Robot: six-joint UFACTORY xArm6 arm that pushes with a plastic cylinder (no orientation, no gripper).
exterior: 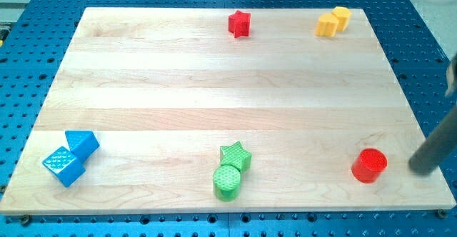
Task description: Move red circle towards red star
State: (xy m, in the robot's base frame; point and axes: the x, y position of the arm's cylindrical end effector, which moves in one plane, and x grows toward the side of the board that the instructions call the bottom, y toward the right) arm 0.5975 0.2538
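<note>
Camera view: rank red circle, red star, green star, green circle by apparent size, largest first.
1. Red circle block and green circle block: look about alike, not ranked apart.
2. Green star block.
3. Red star block: smallest, but it sits at the view's top, likely farther from the camera, so true size is unsure.

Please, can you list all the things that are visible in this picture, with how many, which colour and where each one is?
red star: 1, red, view's top, near the middle
yellow blocks: 2, yellow, view's top right, touching each other
red circle: 1, red, view's bottom right
green star: 1, green, view's bottom middle
green circle: 1, green, just below the green star, touching it
blue blocks: 2, blue, view's bottom left, touching
wooden board: 1, light wood, under all blocks
blue table: 1, blue with holes, around the board
my tip: 1, dark rod, right of the red circle, not touching it
</note>
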